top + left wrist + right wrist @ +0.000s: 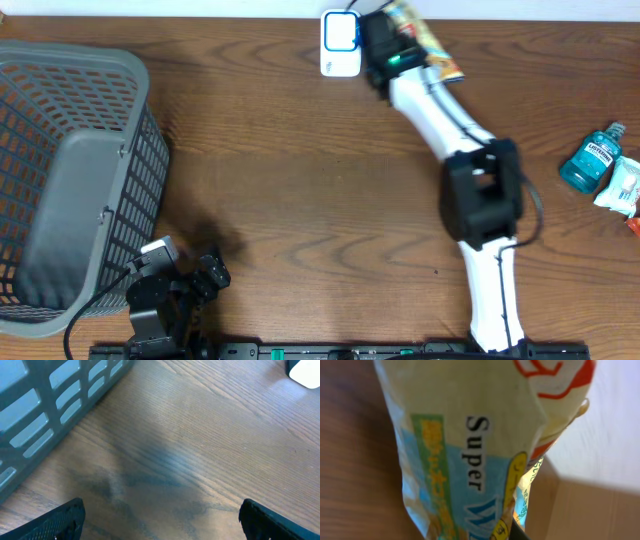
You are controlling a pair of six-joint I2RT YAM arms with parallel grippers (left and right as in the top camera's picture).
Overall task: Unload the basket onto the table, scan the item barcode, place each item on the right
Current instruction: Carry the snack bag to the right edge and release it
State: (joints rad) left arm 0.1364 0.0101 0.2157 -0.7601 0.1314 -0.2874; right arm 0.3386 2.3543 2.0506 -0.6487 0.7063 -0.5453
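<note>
The right claw [384, 48] is clenching a yellow packet [470, 450] marked "Super", holding it at the far edge of the worktop [300, 180], just beside the white barcode scanner [340, 45]. The left claw [161, 521] is hanging released, jaws wide apart, over bare wood near the grey mesh basket [70, 170]. A blue mouthwash bottle [592, 160] is lying well apart on the right.
</note>
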